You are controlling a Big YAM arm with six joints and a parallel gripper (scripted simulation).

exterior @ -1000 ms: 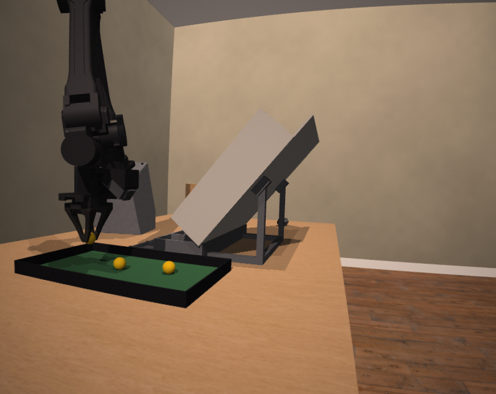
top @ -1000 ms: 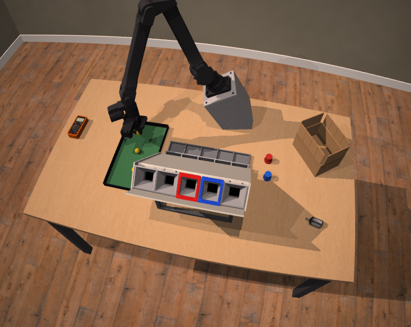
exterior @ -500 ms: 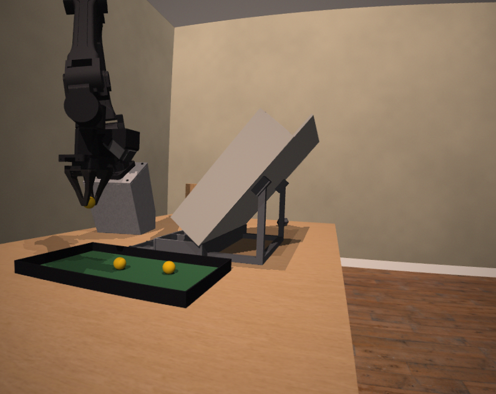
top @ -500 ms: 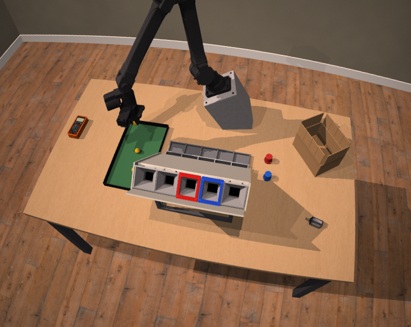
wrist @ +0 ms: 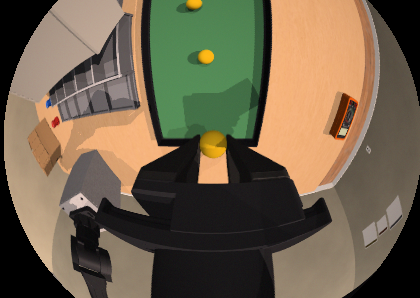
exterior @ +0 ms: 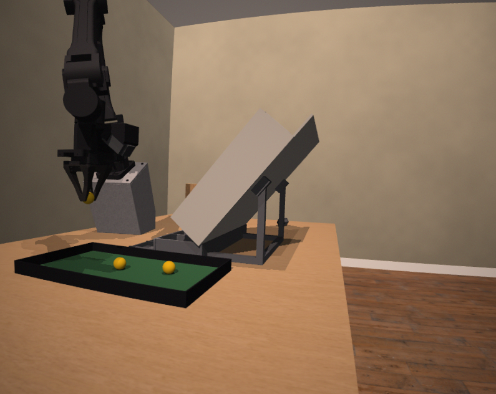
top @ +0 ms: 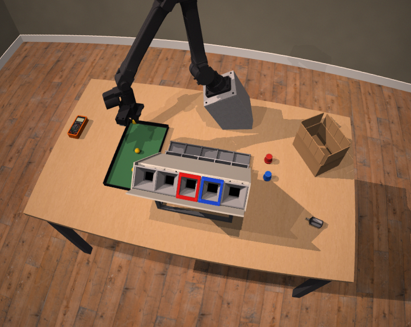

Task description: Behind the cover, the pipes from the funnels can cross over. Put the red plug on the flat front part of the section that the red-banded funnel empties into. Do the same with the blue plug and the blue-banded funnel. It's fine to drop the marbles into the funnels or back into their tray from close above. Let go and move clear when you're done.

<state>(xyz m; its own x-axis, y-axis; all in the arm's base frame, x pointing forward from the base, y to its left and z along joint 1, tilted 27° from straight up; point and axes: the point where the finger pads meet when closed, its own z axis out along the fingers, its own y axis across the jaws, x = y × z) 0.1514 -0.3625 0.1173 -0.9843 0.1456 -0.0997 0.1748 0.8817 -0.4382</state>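
Observation:
My gripper (top: 132, 121) (exterior: 87, 199) (wrist: 213, 144) is shut on a yellow marble and holds it above the back end of the green tray (top: 115, 151) (exterior: 99, 285). Two more marbles lie in the tray, one marble (top: 137, 150) (exterior: 119, 263) (wrist: 206, 57) nearer the middle and another marble (exterior: 168, 267) (wrist: 194, 3) farther forward. The red-banded funnel (top: 177, 186) is the middle one of the row, with the blue-banded funnel (top: 200, 190) beside it. The red plug (top: 268, 158) (wrist: 55, 122) and blue plug (top: 267, 176) (wrist: 48, 103) stand right of the rack. The pipes are hidden behind the cover (top: 198, 167).
The sectioned bin (top: 250, 160) (wrist: 138, 94) lies behind the cover. An open cardboard box (top: 309, 154) (wrist: 44, 147) stands at the back right. A multimeter (top: 77, 126) (wrist: 345, 116) lies left of the tray, and a small scoop (top: 316, 222) at the front right. The grey arm pedestal (top: 230, 112) stands at the back.

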